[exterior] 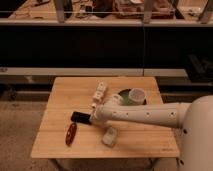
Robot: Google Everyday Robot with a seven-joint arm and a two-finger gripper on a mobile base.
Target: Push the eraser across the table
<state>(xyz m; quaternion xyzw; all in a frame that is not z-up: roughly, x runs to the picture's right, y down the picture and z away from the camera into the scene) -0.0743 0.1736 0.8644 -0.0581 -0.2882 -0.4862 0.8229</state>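
The eraser point(79, 118) is a flat black block lying on the light wooden table point(60, 92), left of centre. My gripper point(92, 119) sits at the eraser's right end, at the tip of the white arm that reaches in from the right. It is touching or almost touching the eraser. The eraser's right end is partly hidden by the gripper.
A reddish-brown elongated object point(70, 134) lies near the front left. A whitish block point(110, 137) lies in front of the arm. A white strip of blocks point(99, 93) and a white cup point(136, 95) on a dark green plate point(124, 97) stand behind the arm.
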